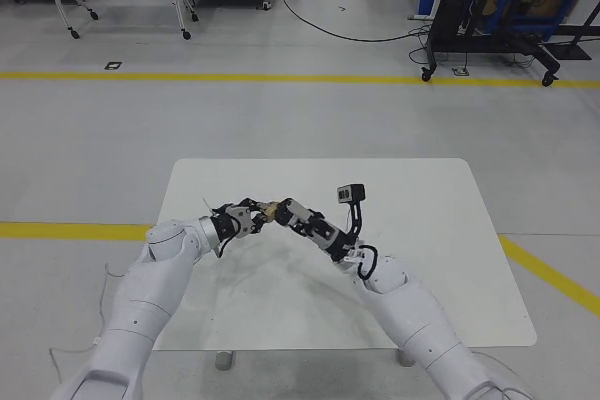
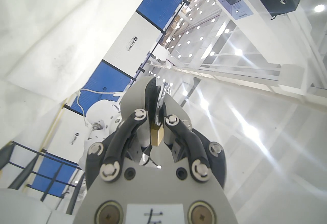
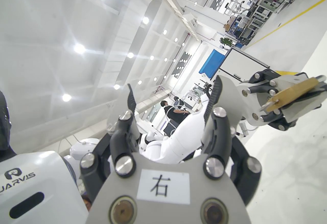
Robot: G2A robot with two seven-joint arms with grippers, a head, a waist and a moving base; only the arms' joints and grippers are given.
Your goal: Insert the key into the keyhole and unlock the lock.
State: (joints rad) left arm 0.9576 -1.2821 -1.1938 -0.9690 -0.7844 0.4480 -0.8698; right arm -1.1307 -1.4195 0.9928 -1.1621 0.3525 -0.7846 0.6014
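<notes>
A brass padlock [image 1: 268, 209] is held in the air above the left half of the white table [image 1: 430, 250]. My left gripper [image 2: 159, 89] is shut on its silver shackle [image 2: 162, 98], and the brass body [image 2: 157, 136] points back toward the wrist. A small silver key [image 2: 147, 158] sticks out of the body's end. In the right wrist view the padlock [image 3: 293, 93] and the silver key [image 3: 266, 107] sit off to one side in the left gripper [image 3: 310, 97]. My right gripper [image 3: 173, 83] is open beside the lock, with nothing between its fingers. From above, the left gripper [image 1: 246, 218] and the right gripper [image 1: 280, 211] nearly meet.
The tabletop around both arms is bare, with rounded edges. Yellow lines [image 1: 280, 78] cross the floor beyond and beside the table. A black wheeled frame [image 1: 490, 40] stands far back on the right.
</notes>
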